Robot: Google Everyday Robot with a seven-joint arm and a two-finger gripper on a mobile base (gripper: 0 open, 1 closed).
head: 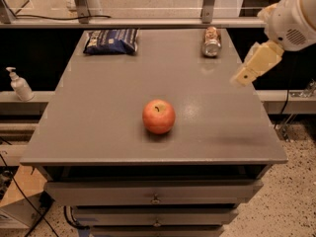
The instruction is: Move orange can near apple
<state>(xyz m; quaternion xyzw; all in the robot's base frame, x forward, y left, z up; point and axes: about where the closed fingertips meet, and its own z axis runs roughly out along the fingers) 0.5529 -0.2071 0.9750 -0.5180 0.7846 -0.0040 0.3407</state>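
Note:
The orange can (212, 41) lies on its side at the far right of the grey table (108, 112), its silver end facing me. The red-orange apple (159, 116) sits upright near the middle front of the table, well apart from the can. My gripper (243, 77) comes in from the right, hanging over the table's right edge, in front of and to the right of the can and above the surface. It holds nothing that I can see.
A dark blue chip bag (111, 40) lies at the far left of the table. A white pump bottle (19, 85) stands on a lower ledge to the left. A rail with metal posts (209, 3) runs behind the table. Drawers (155, 197) sit below the front edge.

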